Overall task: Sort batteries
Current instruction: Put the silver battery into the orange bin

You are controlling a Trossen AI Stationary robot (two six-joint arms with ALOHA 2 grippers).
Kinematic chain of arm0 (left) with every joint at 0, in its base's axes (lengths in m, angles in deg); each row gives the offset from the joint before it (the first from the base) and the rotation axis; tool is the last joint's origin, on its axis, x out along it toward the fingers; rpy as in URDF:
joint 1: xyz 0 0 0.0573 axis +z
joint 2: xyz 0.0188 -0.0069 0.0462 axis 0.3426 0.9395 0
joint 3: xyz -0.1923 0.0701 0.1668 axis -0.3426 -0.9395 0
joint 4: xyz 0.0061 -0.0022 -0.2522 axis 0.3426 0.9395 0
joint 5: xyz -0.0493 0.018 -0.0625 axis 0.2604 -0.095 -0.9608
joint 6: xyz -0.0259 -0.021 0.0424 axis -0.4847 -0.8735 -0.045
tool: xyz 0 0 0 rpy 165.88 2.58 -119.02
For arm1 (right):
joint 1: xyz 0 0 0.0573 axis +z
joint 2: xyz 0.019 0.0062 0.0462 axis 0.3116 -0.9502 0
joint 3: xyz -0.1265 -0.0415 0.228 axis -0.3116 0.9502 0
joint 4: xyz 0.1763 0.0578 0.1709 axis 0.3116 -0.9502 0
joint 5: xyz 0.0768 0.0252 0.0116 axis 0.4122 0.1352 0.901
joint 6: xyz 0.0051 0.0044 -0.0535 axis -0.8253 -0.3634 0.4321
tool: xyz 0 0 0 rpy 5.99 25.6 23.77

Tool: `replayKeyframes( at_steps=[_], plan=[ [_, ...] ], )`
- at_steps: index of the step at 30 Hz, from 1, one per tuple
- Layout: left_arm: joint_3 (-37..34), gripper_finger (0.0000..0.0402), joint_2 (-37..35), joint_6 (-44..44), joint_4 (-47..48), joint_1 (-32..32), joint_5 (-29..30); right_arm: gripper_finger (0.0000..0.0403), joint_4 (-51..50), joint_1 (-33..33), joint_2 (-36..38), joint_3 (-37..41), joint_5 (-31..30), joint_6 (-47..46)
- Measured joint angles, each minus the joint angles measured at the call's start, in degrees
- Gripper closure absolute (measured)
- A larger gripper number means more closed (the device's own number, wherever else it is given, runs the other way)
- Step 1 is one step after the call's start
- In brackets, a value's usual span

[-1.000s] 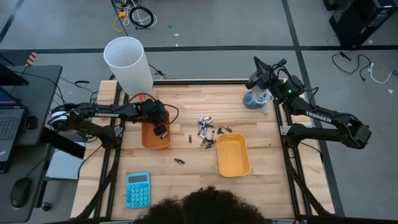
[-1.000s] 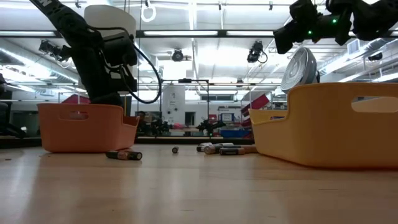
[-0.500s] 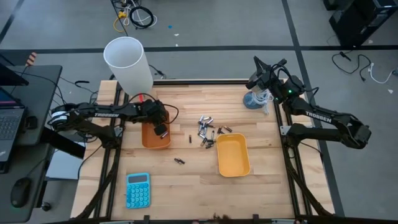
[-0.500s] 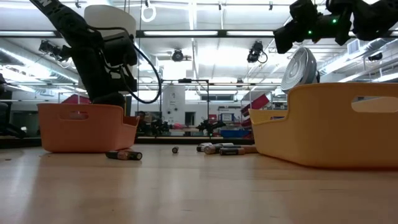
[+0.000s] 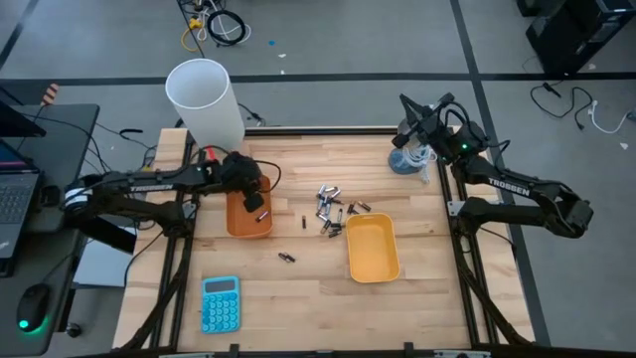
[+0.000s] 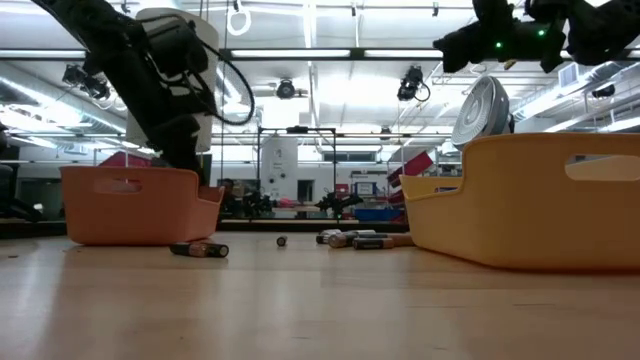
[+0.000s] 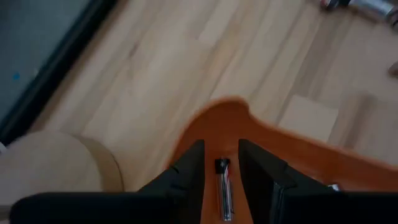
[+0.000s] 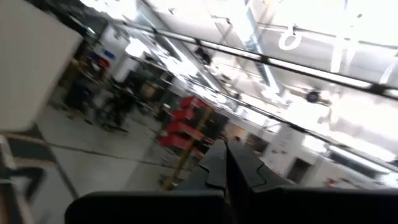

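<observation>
Several batteries (image 5: 333,207) lie in a loose cluster mid-table, with strays (image 5: 286,258) nearer the front; they also show in the low view (image 6: 360,239). My left gripper (image 5: 258,204) hangs open above the orange tray (image 5: 246,221). In the left wrist view its fingers (image 7: 221,146) stand on either side of a silvery battery (image 7: 222,186), which lies on the tray floor untouched. My right gripper (image 5: 402,102) is shut and empty, raised high at the far right (image 6: 455,40), pointing out into the room (image 8: 227,158).
A yellow tray (image 5: 373,247) stands right of centre. A tall white cylinder (image 5: 206,99) stands at the far left, just behind the orange tray. A small fan (image 5: 409,159) sits at the far right and a blue calculator (image 5: 220,303) at the near left.
My left gripper has risen out of the orange tray and drawn a little toward the far edge, its arm tipping. A person's head at the table's near edge has gone out of view.
</observation>
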Motion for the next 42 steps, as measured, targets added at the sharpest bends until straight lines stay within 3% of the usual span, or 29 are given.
replayKeyframes(
  at_steps=[8, 14, 21, 42],
  plan=[
    [0.0, 0.0302, -4.8, 6.1, -8.8, -0.1, -0.7, 0.0401, -0.1, 1.1, 0.0, 0.0, 13.0, -10.4],
    [0.0, 0.0302, -5.4, 12.0, -18.8, -1.0, -1.0, 0.0402, -2.0, 3.8, 0.0, 0.0, 18.1, -16.7],
    [0.0, 0.0302, -5.2, 15.5, -25.7, -3.3, -1.0, 0.0402, -7.5, 9.1, 0.0, 0.0, 18.7, -20.8],
    [0.0, 0.0302, -4.7, 15.1, -26.0, -16.4, 0.1, 0.0402, -12.9, 21.7, 0.0, 0.0, 18.7, -25.5]
  ],
)
